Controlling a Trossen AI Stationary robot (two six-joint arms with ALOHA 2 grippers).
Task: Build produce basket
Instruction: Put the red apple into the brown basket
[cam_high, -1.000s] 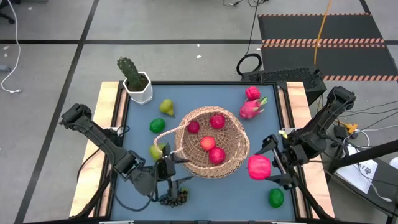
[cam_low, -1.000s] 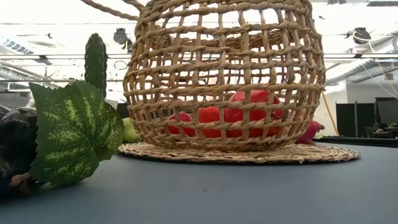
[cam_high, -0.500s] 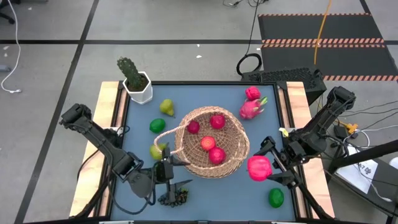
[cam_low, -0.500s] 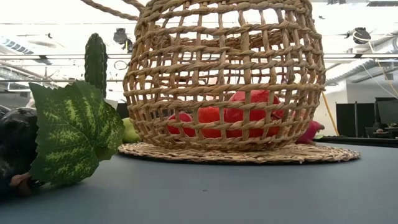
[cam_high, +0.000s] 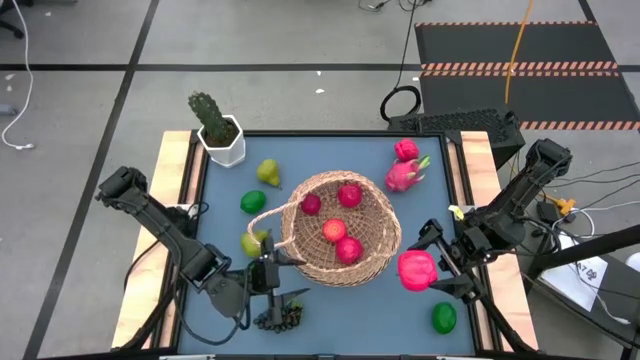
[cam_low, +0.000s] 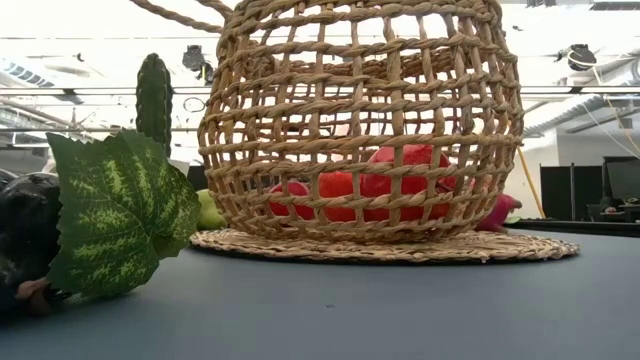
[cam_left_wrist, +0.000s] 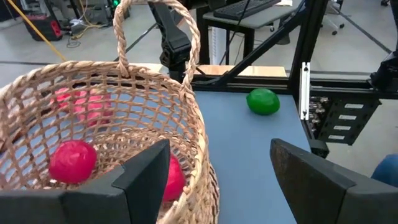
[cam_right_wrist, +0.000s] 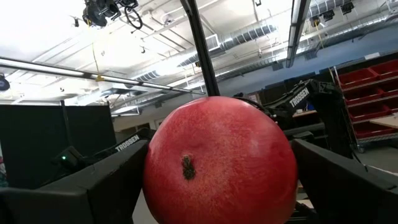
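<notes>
The right gripper (cam_high: 428, 271) is clamped on a big red pomegranate (cam_high: 416, 270) just beside the basket (cam_high: 340, 228), which sits mid-table with 4 red fruits (cam_high: 334, 229) inside. The left gripper (cam_high: 272, 272) hangs by the basket's near rim, fingers apart, holding nothing.

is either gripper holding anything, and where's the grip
The right gripper holds a large round red fruit, its fingers on opposite sides. The left gripper is open, holding nothing.
</notes>
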